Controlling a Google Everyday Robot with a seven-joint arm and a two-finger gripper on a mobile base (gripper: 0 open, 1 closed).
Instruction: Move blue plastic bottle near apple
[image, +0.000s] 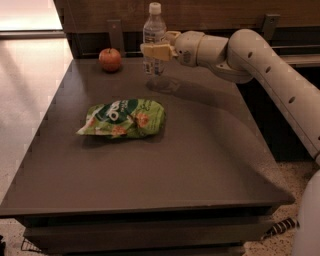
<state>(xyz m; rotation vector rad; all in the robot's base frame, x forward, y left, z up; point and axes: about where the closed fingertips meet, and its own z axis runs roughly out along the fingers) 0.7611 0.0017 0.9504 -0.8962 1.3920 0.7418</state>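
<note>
Where the blue plastic bottle is held upright, it sits over the far part of the table, its white cap topmost and its base seemingly just clear of the surface, with a faint shadow on the tabletop beneath. The gripper reaches in from the right and its tan fingers are clamped across the bottle's middle. To the left, near the table's far left corner, the apple rests on the surface, near the bottle but apart from it. Closer to the camera, a green-and-orange snack bag lies flat on the left half of the table, well apart from both. The tabletop is a dark grey-brown matte slab with a lower shelf showing under its front edge. The white arm stretches from the right edge across to the gripper. Behind the table runs a dark wood-panelled wall carrying two metal brackets. Pale speckled floor lies to the left, brightly lit at the far end, and a striped cable lies on the floor at lower right.
</note>
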